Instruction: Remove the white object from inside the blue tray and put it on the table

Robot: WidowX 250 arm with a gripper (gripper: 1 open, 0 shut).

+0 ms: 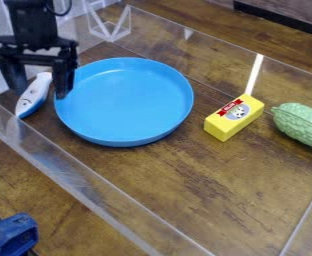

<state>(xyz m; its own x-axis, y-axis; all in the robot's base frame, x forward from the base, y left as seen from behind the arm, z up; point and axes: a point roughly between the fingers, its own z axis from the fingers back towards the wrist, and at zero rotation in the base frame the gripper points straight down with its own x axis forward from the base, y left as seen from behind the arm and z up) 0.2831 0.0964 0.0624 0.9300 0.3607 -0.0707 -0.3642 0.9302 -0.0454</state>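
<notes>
The white object [32, 98], a small curved piece with blue trim, lies on the table [186, 190] just left of the blue tray [125, 100], outside its rim. My gripper [35, 84] hangs open directly over the white object, one finger on each side of its upper end. I cannot tell whether the fingers touch it. The blue tray holds nothing.
A yellow box with a red label [234, 117] stands right of the tray, and a green bumpy object [303, 124] lies at the right edge. Clear low walls [65, 165] run along the table's front and back. A blue thing [9, 237] sits at the bottom left.
</notes>
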